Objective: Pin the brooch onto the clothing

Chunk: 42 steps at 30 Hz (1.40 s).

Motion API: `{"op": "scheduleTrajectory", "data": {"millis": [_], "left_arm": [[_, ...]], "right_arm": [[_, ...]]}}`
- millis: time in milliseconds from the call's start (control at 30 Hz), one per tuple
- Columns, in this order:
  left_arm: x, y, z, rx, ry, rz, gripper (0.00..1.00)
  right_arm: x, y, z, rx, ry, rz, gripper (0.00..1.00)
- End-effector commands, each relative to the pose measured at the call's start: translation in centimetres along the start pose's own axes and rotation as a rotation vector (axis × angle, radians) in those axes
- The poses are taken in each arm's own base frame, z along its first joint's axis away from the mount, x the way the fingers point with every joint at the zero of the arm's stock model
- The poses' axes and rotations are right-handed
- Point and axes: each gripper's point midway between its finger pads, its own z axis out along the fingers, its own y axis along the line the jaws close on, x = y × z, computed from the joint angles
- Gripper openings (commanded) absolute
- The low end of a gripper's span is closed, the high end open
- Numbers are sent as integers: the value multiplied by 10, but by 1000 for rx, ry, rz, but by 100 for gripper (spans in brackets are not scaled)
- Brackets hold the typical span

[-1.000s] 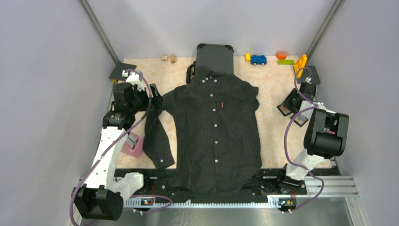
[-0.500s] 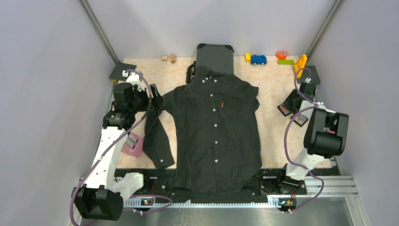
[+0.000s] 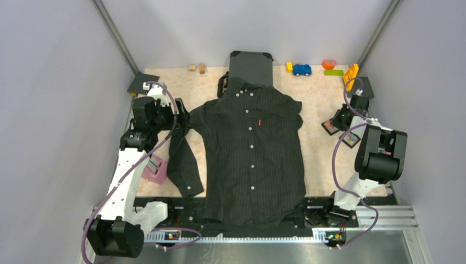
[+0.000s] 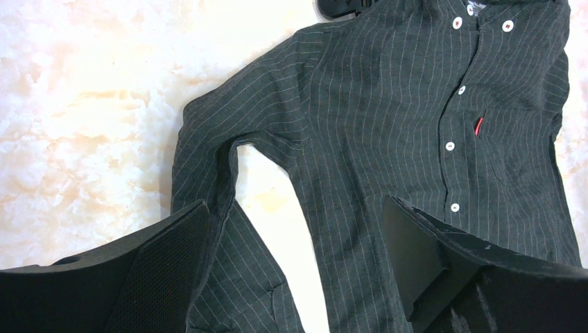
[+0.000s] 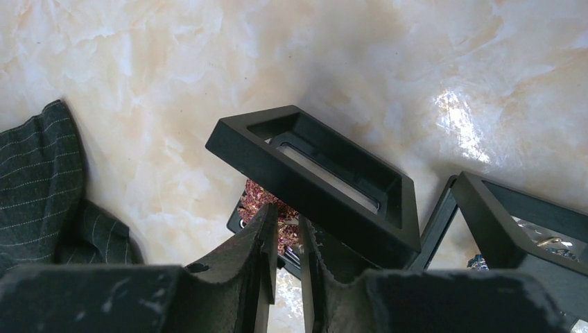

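Right wrist view: right gripper has its jaws nearly together around the red brooch in its box, near the table's right edge. Firm hold: can't tell. A shallow pinch could drop the brooch or drag the box. Left gripper gapes over the shirt, mid-table.

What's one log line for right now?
left gripper open over shirt | right gripper pinching brooch in box | brooch not pinned

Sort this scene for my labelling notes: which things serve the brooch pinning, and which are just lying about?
Job: shirt, brooch, open box.
Lying about: suitcase, toy car, wooden blocks, second box.
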Motion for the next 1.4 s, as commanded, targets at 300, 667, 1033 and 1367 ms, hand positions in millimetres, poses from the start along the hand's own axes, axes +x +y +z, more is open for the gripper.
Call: {"op": "scheduleTrajectory", "data": {"millis": [300,667,1033,1367], "left_arm": [[-11,-5,-5,21,-58,17,98],[-11,-5,-5,22,-57,16,98],[-10,-25,-8,125,-55,35,97],[10,-101,-12,427,-22,-55,97]], "right_arm": [[-31,30,-18,-127,-80,-37,0],[-45,45,-52,-187,-129,-57,0],[-28,57,-71,-268,-90,-78,0],[24,137,-129,-480,-28,-195,0]]}}
